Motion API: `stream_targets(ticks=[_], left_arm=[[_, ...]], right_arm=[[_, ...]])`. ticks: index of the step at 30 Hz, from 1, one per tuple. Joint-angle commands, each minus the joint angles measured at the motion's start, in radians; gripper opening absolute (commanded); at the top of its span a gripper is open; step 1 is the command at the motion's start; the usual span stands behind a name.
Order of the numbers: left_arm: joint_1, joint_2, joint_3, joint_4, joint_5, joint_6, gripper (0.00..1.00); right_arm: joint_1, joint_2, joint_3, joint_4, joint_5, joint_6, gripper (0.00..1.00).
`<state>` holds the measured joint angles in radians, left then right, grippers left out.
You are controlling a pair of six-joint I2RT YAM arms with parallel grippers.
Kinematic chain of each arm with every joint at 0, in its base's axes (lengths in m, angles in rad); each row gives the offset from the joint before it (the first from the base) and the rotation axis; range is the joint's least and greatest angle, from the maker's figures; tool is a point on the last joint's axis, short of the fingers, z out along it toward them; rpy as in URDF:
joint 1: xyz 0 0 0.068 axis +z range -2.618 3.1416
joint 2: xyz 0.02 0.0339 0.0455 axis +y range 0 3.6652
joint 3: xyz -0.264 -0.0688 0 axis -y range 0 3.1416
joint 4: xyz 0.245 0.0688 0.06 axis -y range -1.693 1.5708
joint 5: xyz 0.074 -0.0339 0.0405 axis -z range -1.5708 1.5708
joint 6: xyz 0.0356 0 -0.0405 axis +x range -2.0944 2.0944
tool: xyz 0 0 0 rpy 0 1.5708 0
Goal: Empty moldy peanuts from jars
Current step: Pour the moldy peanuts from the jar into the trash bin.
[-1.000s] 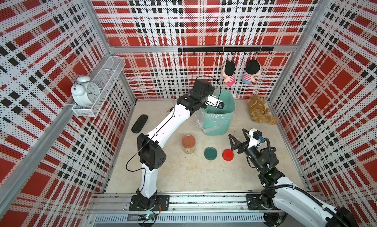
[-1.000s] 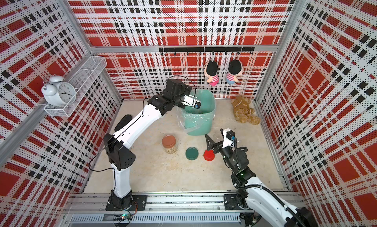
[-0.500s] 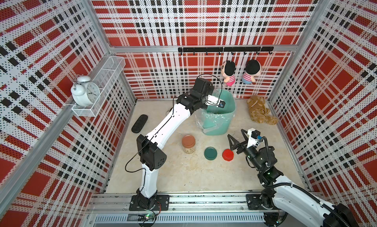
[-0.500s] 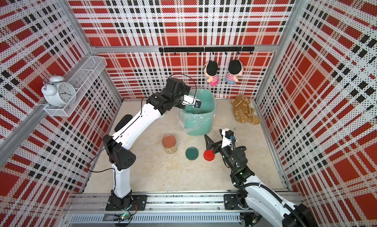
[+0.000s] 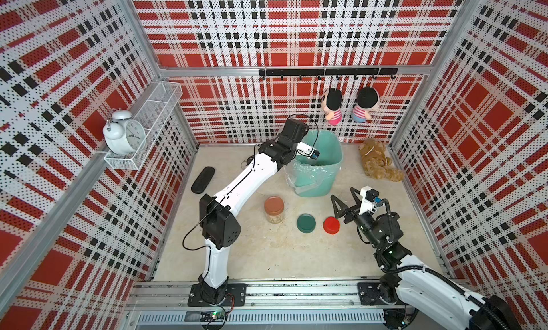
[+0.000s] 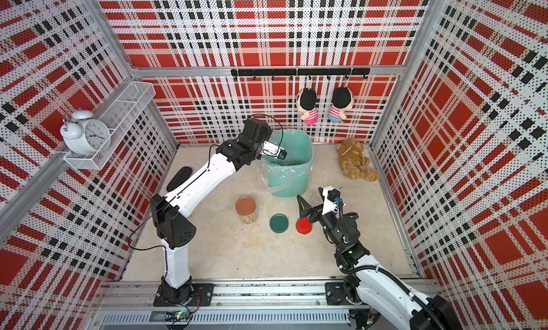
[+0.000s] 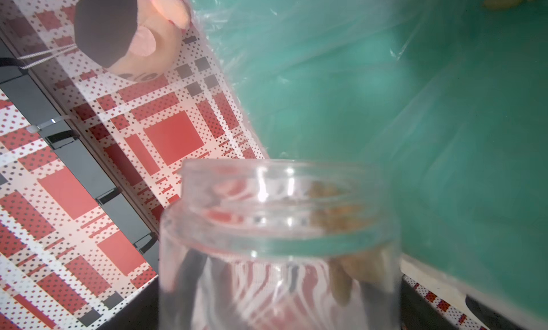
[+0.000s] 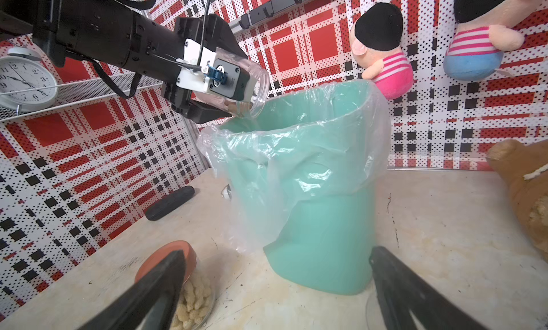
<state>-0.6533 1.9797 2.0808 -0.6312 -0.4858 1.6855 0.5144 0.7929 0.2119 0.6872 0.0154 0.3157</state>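
Note:
My left gripper (image 8: 225, 85) is shut on a clear, lidless jar (image 8: 246, 82) tipped mouth-down over the teal bin's rim (image 5: 338, 153). A few moldy peanuts (image 7: 341, 224) lie near the jar's mouth (image 7: 278, 177). In both top views the wrist camera hides the held jar. A second jar with a terracotta lid (image 5: 274, 208) (image 6: 245, 208) stands upright on the table, peanuts (image 8: 192, 301) inside. A dark green lid (image 5: 306, 222) and a red lid (image 5: 331, 224) lie beside it. My right gripper (image 5: 342, 195) (image 8: 275, 263) hovers open and empty beyond the red lid.
The bin (image 8: 326, 239) carries a loose clear liner (image 8: 296, 153). A black oblong object (image 5: 203, 179) lies at the left, a brown teddy (image 5: 376, 162) at the back right. Two dolls (image 5: 332, 106) hang on the back wall. An alarm clock (image 5: 124, 133) sits on a wire shelf.
The left wrist has shifted slightly over the bin with the jar still held. The right gripper has stayed in place, still open.

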Motion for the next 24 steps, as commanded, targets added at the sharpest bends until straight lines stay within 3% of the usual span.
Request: stream_targets(ticks=[1,5,11,19,24], left_arm=[[-0.008,-0.043,0.079,0.123,-0.038,0.047,0.0],[-0.017,-0.069,0.041,0.142,-0.079,0.088,0.0],[-0.016,-0.121,-0.217,0.186,-0.135,0.178,0.0],[-0.036,-0.06,-0.029,0.273,-0.083,0.291,0.0],[-0.06,-0.056,-0.039,0.364,-0.124,0.436,0.0]], right_arm=[[-0.008,-0.004,-0.002,0.044,-0.006,0.009,1.0],[-0.009,0.01,-0.004,0.059,-0.012,0.012,1.0],[-0.009,0.021,-0.011,0.08,-0.017,0.023,1.0],[-0.009,0.003,-0.005,0.059,-0.004,0.008,1.0],[-0.009,0.025,-0.016,0.091,-0.017,0.031,1.0]])
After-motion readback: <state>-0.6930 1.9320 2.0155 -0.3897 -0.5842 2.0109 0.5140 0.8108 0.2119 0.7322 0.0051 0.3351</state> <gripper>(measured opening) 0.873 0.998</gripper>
